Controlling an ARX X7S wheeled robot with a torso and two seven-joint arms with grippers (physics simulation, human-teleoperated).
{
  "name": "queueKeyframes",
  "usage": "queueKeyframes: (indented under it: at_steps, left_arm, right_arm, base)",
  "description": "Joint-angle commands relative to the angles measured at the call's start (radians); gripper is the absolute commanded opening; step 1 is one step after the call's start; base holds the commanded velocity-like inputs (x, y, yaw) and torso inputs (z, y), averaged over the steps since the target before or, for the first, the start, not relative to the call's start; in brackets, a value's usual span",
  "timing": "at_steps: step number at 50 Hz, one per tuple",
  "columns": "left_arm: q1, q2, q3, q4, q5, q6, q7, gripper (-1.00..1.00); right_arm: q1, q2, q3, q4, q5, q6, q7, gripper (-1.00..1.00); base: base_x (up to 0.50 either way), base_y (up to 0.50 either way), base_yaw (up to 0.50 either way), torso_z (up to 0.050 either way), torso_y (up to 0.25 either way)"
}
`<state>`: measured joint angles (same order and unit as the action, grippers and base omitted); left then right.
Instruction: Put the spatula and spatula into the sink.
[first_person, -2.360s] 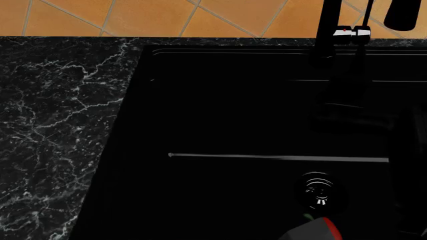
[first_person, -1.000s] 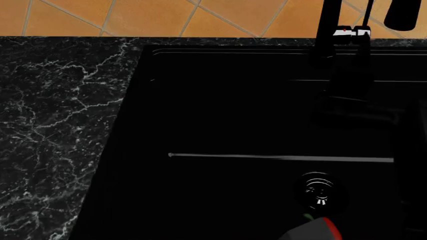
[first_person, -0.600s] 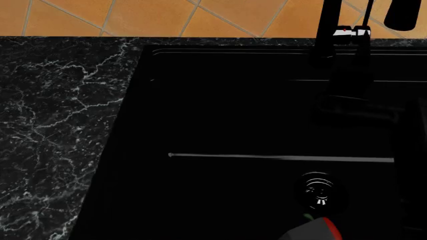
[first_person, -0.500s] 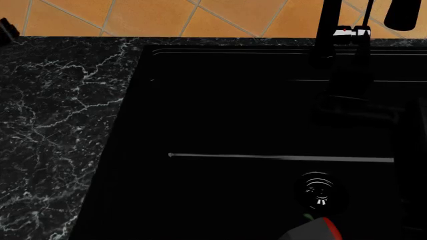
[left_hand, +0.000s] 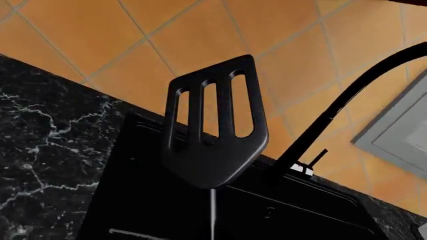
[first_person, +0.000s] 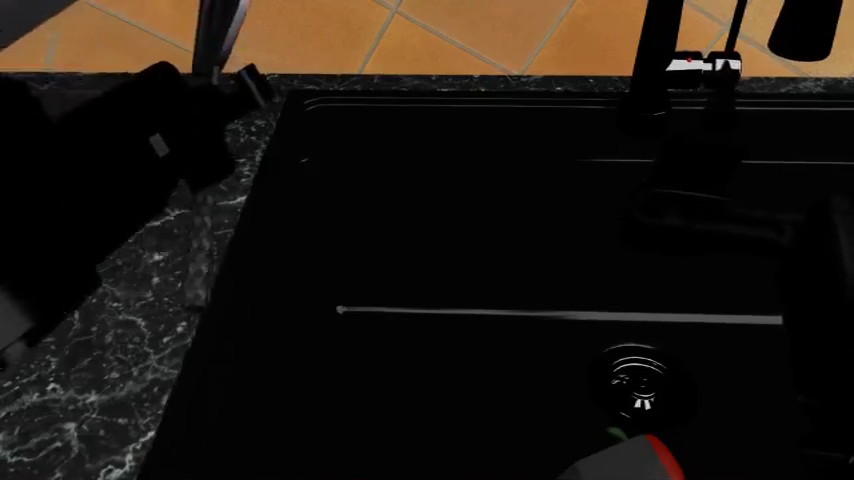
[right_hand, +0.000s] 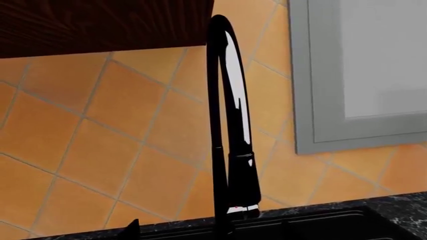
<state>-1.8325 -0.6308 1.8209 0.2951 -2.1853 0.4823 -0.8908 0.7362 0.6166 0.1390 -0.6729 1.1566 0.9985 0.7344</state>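
Observation:
My left gripper (first_person: 214, 88) hangs over the marble counter just left of the sink (first_person: 441, 220) and is shut on a spatula (left_hand: 213, 135). The spatula's dark slotted blade fills the left wrist view, with a thin grey shaft below it. In the head view the spatula (first_person: 220, 35) rises as a grey strip above the gripper. I can make out one spatula only. My right gripper (first_person: 694, 220) is a dim dark shape over the basin near the faucet (first_person: 654, 60). One of its fingertips (right_hand: 130, 231) shows far off centre, so it is open and holds nothing.
The black marble counter (first_person: 120, 400) flanks the sink on the left, and orange wall tiles (first_person: 441, 35) run behind it. A round metal drain (first_person: 638, 380) and a pale ridge line (first_person: 561, 317) mark the basin floor. A grey window frame (right_hand: 333, 100) is beside the faucet (right_hand: 230, 125).
My left arm has swung into the head view from the left, carrying the spatula over the counter towards the sink's edge. The right arm has barely shifted.

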Motion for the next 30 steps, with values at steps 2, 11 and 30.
queueKeyframes:
  at_steps: [2,11,30]
  left_arm:
    - [0.058,0.125,-0.008,-0.01,-0.005,-0.011,0.056,-1.0]
    - [0.112,0.164,0.032,-0.003,0.025,-0.028,0.067,-1.0]
    - [0.194,0.238,0.116,-0.002,0.111,-0.072,0.082,-1.0]
  right_arm:
    - [0.006,0.0,-0.01,0.004,-0.002,-0.005,-0.002,1.0]
    - [0.006,0.003,-0.008,0.004,0.001,-0.007,0.001,1.0]
    - [-0.004,0.014,0.01,-0.013,0.025,-0.012,0.013,1.0]
  base:
    - [0.0,0.0,0.0,0.0,0.0]
    - [0.0,0.0,0.0,0.0,0.0]
    - [0.0,0.0,0.0,0.0,0.0]
